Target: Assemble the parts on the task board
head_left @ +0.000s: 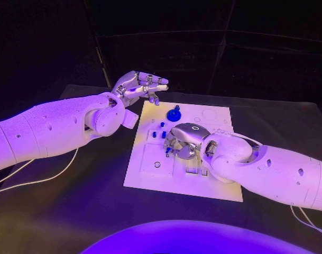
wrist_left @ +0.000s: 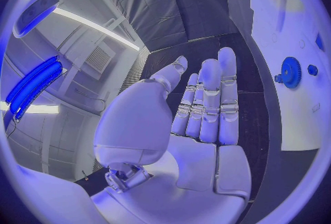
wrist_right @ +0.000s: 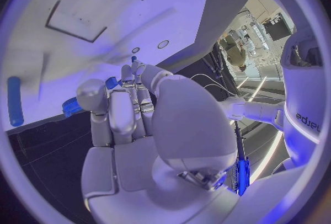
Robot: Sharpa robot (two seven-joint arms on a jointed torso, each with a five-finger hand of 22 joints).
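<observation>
The white task board (head_left: 207,159) lies in the middle of the black table. A blue gear (head_left: 174,114) stands near its far edge, also the blue gear (wrist_left: 290,72) in the left wrist view. Small blue pegs (head_left: 157,131) stand along the board's left side. My right hand (head_left: 183,142) hovers over the board's middle, fingers curled down. In the right wrist view its thumb and fingers (wrist_right: 127,105) pinch a small blue part (wrist_right: 110,81), with a round blue piece (wrist_right: 71,107) and a blue peg (wrist_right: 14,100) close by. My left hand (head_left: 140,84) hovers off the board's far left corner, fingers (wrist_left: 207,102) straight and holding nothing.
Recessed slots and small holes (head_left: 193,168) mark the board's near half. White cables (head_left: 31,180) trail over the table under my left arm. Bare black table (head_left: 69,211) surrounds the board.
</observation>
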